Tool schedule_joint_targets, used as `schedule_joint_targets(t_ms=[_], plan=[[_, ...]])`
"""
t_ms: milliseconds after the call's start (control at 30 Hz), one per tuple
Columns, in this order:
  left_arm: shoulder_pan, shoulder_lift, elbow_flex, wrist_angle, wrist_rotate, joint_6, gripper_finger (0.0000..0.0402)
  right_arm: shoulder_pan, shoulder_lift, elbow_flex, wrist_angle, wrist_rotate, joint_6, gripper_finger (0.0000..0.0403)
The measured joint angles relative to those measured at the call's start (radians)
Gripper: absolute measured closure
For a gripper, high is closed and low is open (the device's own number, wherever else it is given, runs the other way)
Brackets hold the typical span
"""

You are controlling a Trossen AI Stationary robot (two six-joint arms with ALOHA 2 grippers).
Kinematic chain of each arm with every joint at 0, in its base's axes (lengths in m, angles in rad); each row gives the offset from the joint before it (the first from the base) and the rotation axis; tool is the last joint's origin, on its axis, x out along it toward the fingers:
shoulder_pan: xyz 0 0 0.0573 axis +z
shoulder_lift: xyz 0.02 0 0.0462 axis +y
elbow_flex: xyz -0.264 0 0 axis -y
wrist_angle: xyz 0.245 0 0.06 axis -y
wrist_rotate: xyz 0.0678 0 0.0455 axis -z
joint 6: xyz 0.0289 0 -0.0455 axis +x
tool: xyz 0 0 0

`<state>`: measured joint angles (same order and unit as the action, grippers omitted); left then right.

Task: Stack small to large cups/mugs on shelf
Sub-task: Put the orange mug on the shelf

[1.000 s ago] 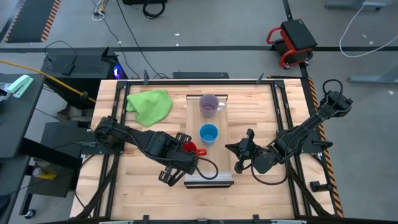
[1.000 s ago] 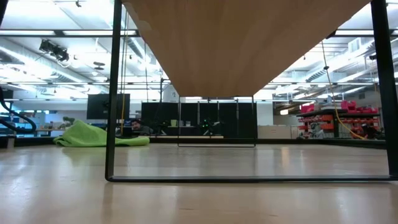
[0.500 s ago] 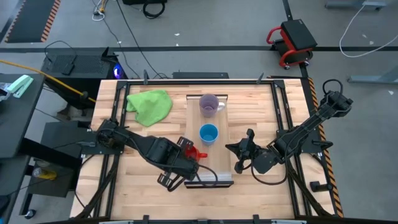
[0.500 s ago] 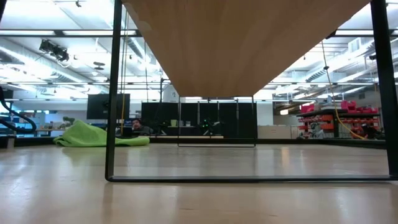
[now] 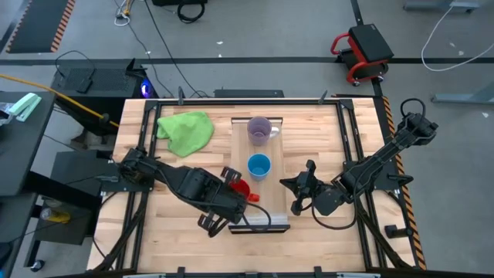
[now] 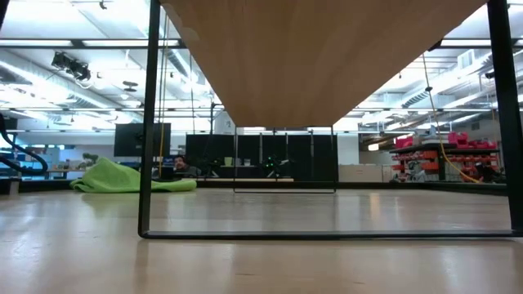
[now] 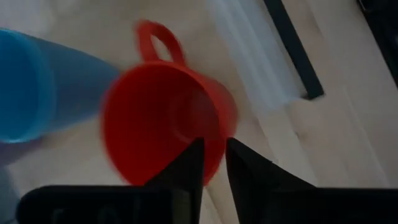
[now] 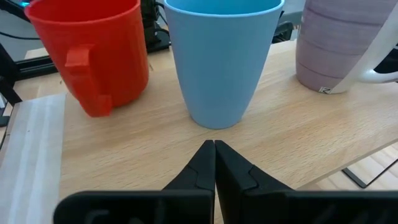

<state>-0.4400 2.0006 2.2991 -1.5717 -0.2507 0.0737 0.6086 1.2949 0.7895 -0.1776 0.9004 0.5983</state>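
High view: long light-wood shelf board [image 5: 278,166] carries translucent purple mug [image 5: 258,130], blue handleless cup [image 5: 259,165], red handled mug [image 5: 240,188] under left gripper [image 5: 233,185]; right wrist view: right gripper [image 8: 214,163] closed, empty, facing all three.

The left arm stretches low and diagonally inward, its left end effector [image 5: 235,191] slightly open with fingers [image 7: 186,171] over a rim. The right arm bends back toward centre, its right end effector [image 5: 297,189] pressed closed, fingertips [image 8: 214,152] touching.
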Motion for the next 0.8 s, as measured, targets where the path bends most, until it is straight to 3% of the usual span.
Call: schedule_joint_targets(t_ms=[133, 433, 567, 800], plan=[[0.0, -0.002, 0.058, 0.002, -0.053, 0.006, 0.0307, 0.0, 0.0, 0.0, 0.0, 0.0, 0.0, 0.0394], [0.005, -0.002, 0.054, 0.0, -0.098, -0.019, 0.0269, 0.0, 0.0, 0.0, 0.001, -0.011, 0.009, 0.0394], [0.028, -0.064, 0.057, 0.002, -0.171, -0.166, 0.026, 0.0, 0.0, 0.0, 0.001, -0.023, 0.016, 0.0394], [0.134, -0.236, 0.057, 0.0, -0.155, -0.514, 0.0276, 0.009, -0.006, 0.0, -0.001, -0.069, 0.054, 0.0394]])
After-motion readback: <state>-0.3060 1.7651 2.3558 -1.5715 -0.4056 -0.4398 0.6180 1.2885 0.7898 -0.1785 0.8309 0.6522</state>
